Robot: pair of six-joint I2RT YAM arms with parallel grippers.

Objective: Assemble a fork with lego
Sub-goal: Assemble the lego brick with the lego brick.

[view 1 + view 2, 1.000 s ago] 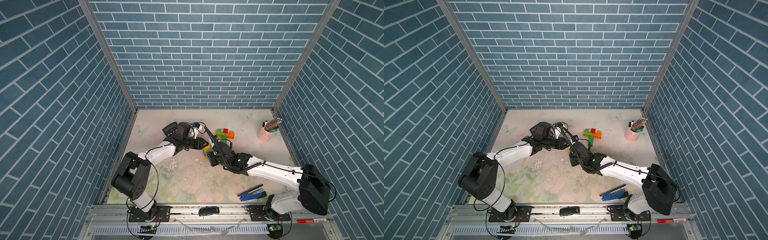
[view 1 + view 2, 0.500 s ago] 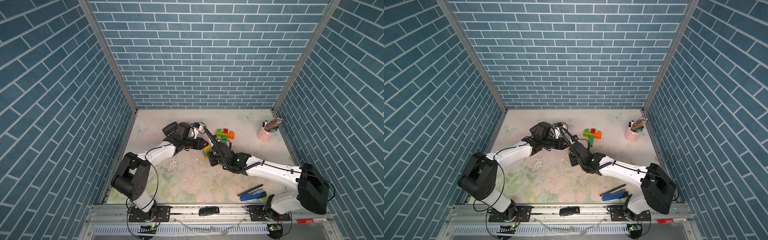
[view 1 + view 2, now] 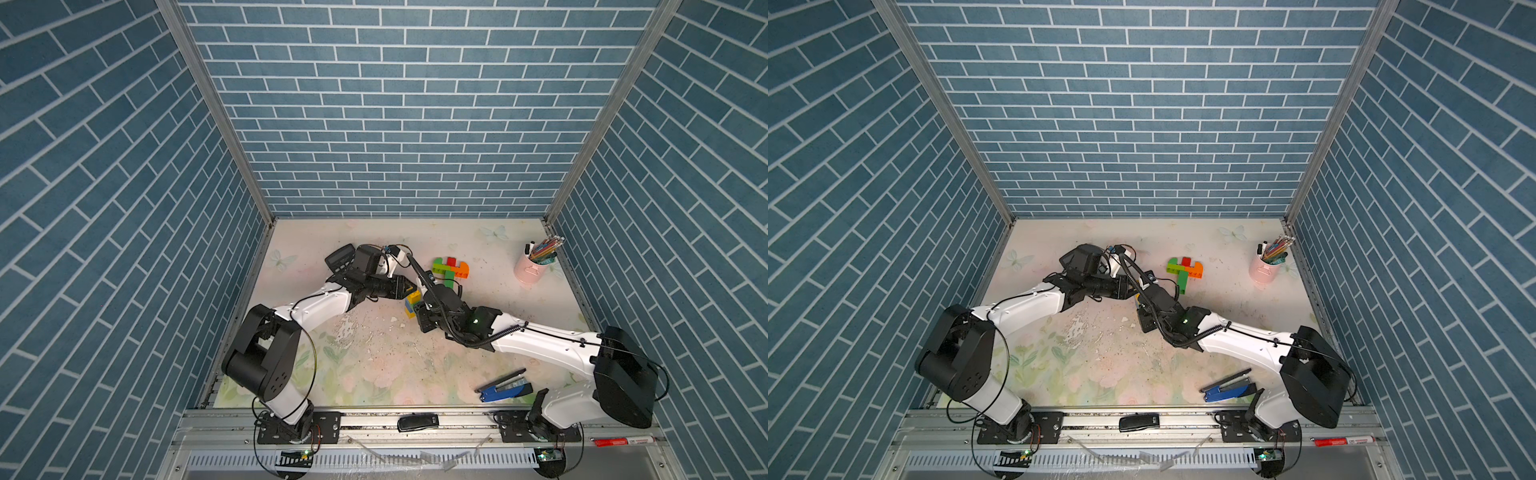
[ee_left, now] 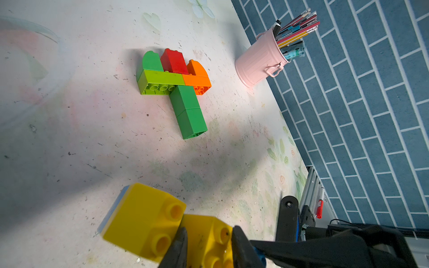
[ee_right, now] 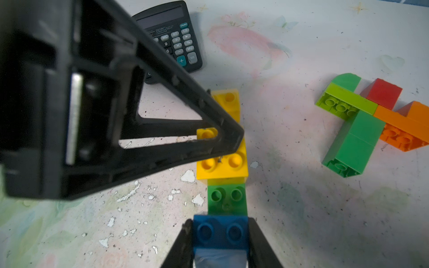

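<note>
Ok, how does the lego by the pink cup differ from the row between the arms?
The T-shaped piece is a crossbar with a stem; the straight row is one line. The T-shaped piece lies untouched; left fingers pinch the straight row. Both are studded bricks, some green.

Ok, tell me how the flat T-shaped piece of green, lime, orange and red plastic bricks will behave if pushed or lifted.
The T-shaped brick piece lies flat, so pushed it would probably slide, not roll or tip. It looks stiff, but lifted by its green stem the press-fit joins might pop apart.
</note>
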